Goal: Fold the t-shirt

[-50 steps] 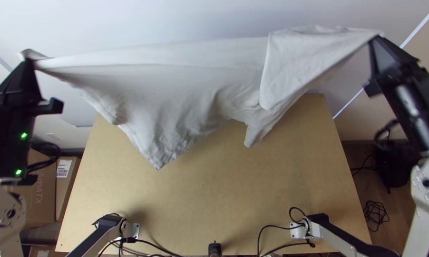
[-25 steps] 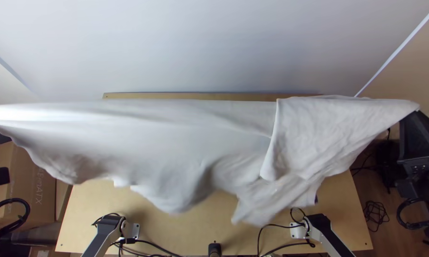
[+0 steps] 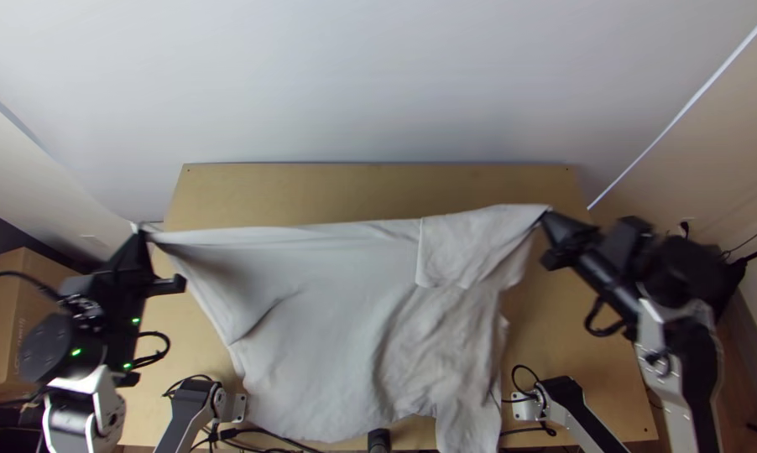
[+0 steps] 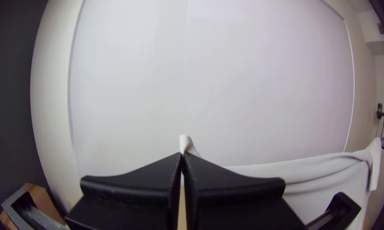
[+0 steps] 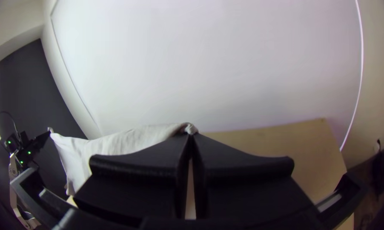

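Note:
Between the two grippers hangs the white t-shirt, its upper edge pulled nearly straight across the table and its lower part draped toward the near edge. My left gripper is shut on the upper left corner, and my right gripper on the upper right corner, where a flap of cloth lies over. In the left wrist view, a tip of the shirt pokes out past the closed left gripper. The right wrist view has the cloth pinched at the tips of the right gripper.
The wooden table's far strip is bare. Two metal mounts with cables, the left one and the right one, stand at the near edge. A cardboard box is at the left, and a pale wall rises behind.
Both grippers moved down, still holding the shirt. The cloth billowed and now hangs lower toward the near edge.

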Motion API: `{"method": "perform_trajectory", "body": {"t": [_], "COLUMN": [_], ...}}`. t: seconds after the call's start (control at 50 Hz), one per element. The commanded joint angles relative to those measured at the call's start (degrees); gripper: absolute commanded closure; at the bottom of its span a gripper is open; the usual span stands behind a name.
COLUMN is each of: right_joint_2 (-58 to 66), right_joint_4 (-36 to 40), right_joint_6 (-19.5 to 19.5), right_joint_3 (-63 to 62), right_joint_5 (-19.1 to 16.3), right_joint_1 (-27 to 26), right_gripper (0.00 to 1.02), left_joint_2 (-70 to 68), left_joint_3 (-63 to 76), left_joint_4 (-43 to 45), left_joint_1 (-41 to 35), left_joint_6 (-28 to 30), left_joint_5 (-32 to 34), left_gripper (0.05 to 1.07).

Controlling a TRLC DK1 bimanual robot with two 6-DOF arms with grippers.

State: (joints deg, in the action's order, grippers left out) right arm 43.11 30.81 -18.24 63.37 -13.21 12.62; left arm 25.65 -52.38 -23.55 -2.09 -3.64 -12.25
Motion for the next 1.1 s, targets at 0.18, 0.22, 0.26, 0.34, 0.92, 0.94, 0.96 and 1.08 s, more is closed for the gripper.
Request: {"method": "perform_trajectory", "body": {"t": [0.18,0.22,0.26,0.34,0.92,0.94,0.96,1.08], "right_joint_2": [8.4,11.3,14.4,20.8,60.6,61.6,62.6,68.5], "right_joint_4": [-18.5,-21.5,-24.1,-28.7,-38.2,-38.2,-38.2,-37.6], "right_joint_6": [-1.4,-1.4,-1.4,-1.4,0.0,0.3,0.3,0.7], "right_joint_3": [-19.6,-20.4,-20.6,-19.5,5.1,6.2,7.4,14.8], "right_joint_5": [2.8,3.3,3.5,4.1,5.1,5.2,5.4,5.6], "right_joint_1": [1.1,0.9,0.7,0.1,-4.2,-4.4,-4.5,-5.9], "right_gripper": [1.00,1.00,1.00,1.00,1.00,1.00,1.00,1.00], "left_joint_2": [6.4,9.4,12.5,19.5,68.9,70.2,71.3,78.2], "left_joint_3": [16.4,17.5,18.4,18.8,-0.8,-1.9,-3.3,-11.3], "left_joint_4": [13.9,16.2,19.1,24.2,42.5,42.5,42.7,42.7], "left_joint_1": [-4.9,-5.7,-6.0,-6.1,-0.3,-0.2,-0.1,0.0], "left_joint_6": [-0.5,-0.5,-0.5,-0.6,-3.7,-3.8,-3.8,-3.8], "left_joint_5": [-1.6,-1.6,-1.6,-1.2,2.5,2.2,2.1,2.1], "left_gripper": [1.05,1.05,1.05,1.05,1.05,1.05,1.05,1.05]}}
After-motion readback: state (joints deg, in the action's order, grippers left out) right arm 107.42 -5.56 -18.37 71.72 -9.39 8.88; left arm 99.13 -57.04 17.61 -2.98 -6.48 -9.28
